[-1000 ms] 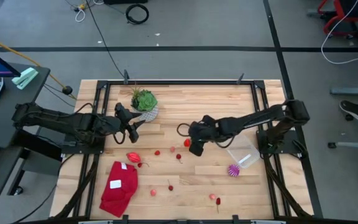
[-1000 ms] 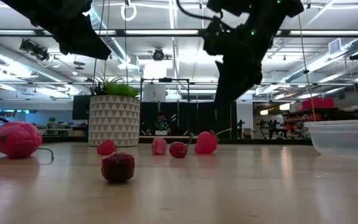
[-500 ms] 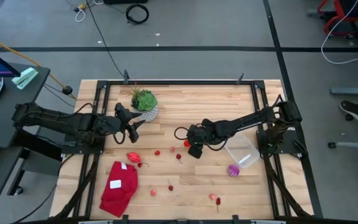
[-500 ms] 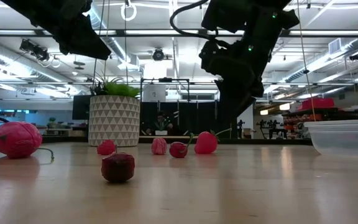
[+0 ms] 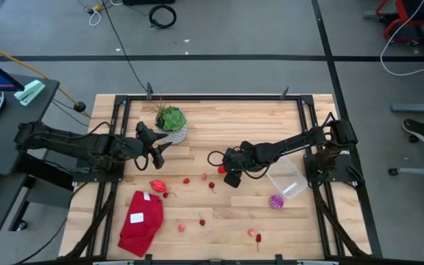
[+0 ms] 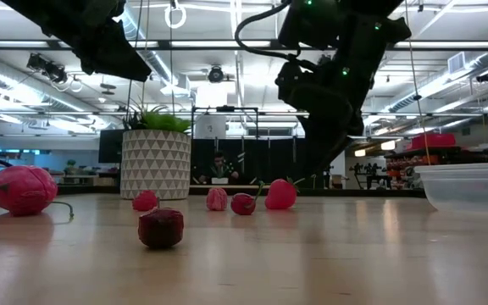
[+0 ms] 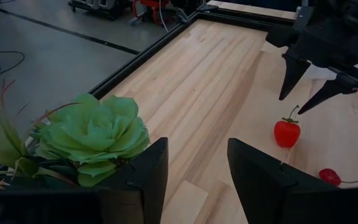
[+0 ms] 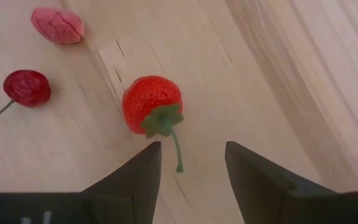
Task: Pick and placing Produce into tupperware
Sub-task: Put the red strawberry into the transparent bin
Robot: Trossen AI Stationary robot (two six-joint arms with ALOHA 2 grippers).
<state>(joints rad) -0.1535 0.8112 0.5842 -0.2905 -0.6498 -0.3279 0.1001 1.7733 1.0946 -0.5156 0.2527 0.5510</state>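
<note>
Right end effector (image 8: 188,167) lowered, fingers apart above strawberry (image 8: 153,103).

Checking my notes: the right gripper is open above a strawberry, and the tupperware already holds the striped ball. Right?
Not quite. The high view shows the striped ball on the table beside the tupperware, not inside. The right gripper is indeed open above the strawberry.

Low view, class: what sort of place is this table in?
Probably a robotics lab or workshop: ceiling strip lights and workbenches stretch behind the wooden table, and cables lie on the grey floor.
</note>
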